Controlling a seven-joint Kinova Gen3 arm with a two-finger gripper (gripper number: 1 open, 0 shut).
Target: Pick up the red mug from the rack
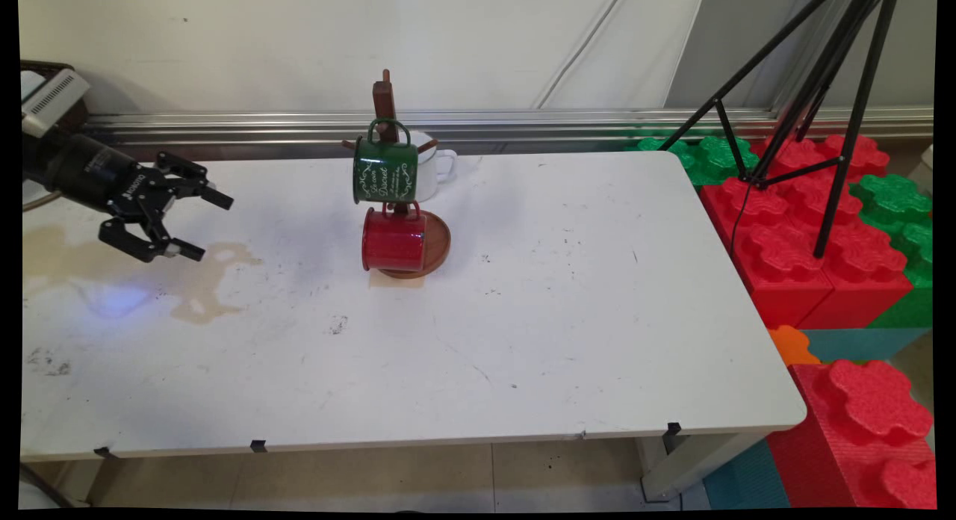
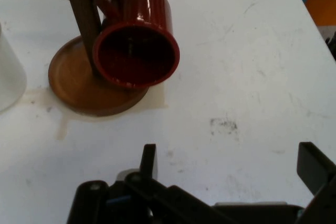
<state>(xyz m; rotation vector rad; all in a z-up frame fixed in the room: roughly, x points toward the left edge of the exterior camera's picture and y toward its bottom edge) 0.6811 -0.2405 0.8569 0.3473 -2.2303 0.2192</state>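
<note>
Left of red mug (image 1: 393, 240), fingers (image 1: 216, 198) spread, empty

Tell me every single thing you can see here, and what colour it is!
mug tree: one, brown wood, round base, table's far middle.
green mug: one, white lettering, hangs high on the tree.
red mug: one, hangs low on the tree, over the base.
white mug: one, behind the green mug.
table: one, white, with a brownish shadow at the left.
foam blocks: several, red and green, right of the table.
tripod: one, black, on the blocks.
gripper: one, black, fingers apart, empty, above the table's left.
</note>
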